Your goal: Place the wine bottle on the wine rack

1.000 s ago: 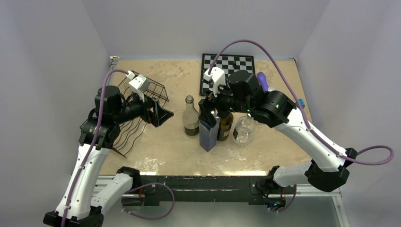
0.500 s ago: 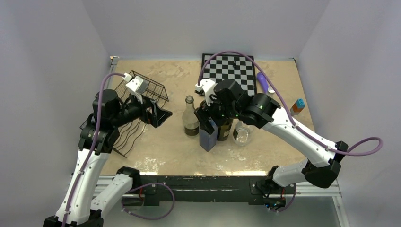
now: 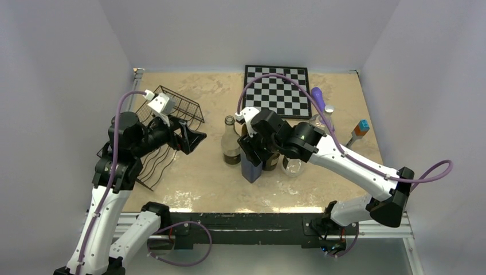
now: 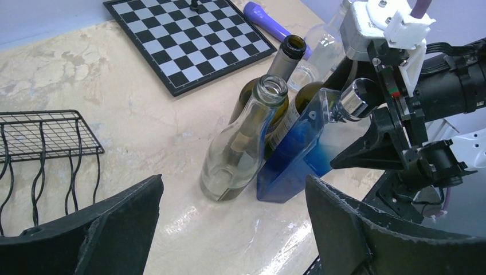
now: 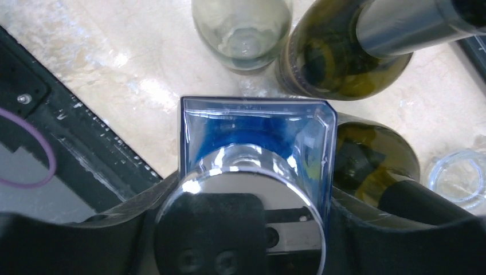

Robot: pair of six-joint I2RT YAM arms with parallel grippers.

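The black wire wine rack [image 3: 172, 114] stands tilted at the left, and its mesh end shows in the left wrist view [image 4: 46, 137]. A clear wine bottle [image 3: 231, 146] [image 4: 240, 149], a blue square bottle [image 3: 252, 167] [image 4: 298, 154] [image 5: 258, 126] with a silver cap and two dark green bottles [image 3: 274, 157] [image 5: 338, 57] stand grouped mid-table. My right gripper [image 3: 252, 150] [image 5: 252, 189] is down over the blue bottle, one finger on each side of it, jaws partly closed. My left gripper [image 3: 192, 137] [image 4: 234, 180] is open and empty, between the rack and the bottles.
An upturned clear glass [image 3: 293, 166] [image 5: 458, 177] stands right of the bottles. A chessboard [image 3: 278, 89] lies at the back, with a purple cylinder [image 3: 318, 98] and an orange-and-blue item [image 3: 361, 127] to its right. Walls enclose the table on three sides.
My right arm has lowered its gripper over the blue bottle's top. My left gripper has shifted only slightly.
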